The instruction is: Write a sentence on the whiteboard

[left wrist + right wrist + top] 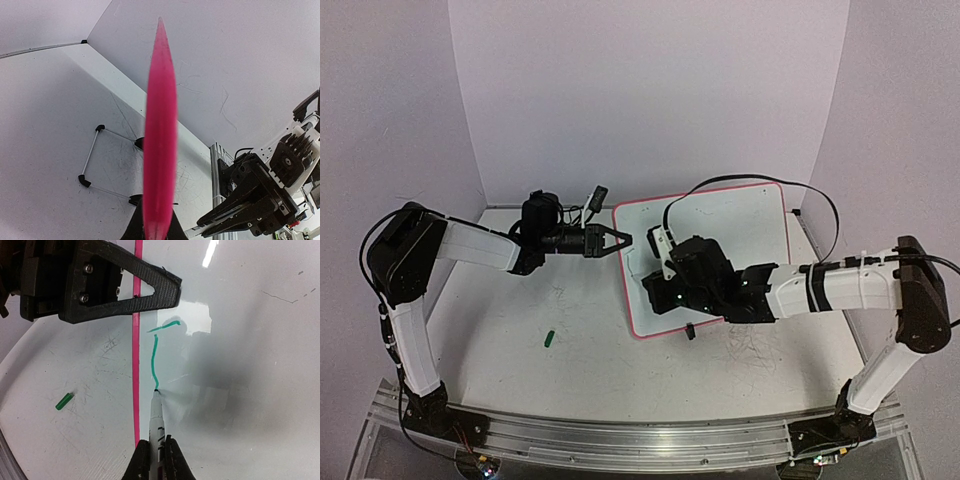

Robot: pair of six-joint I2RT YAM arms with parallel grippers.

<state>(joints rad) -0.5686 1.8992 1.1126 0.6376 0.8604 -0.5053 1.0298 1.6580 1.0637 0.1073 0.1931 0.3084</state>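
Top view: left gripper (617, 240) is clamped on the left rim of the whiteboard (740, 215), likely bracing it against the pen's push. A green cap (549, 338) lies on the table (580, 385), well apart on that gripper's near side.

Left wrist: the pink frame (160, 125) runs edge-on between the closed fingers.

Right wrist: right gripper (158, 455) is pinched on the marker (156, 412), whose tip touches the board just ahead. The sentence (154, 357) is barely begun — one bar and a stem, just inside the frame. My guess is this is the first letter.
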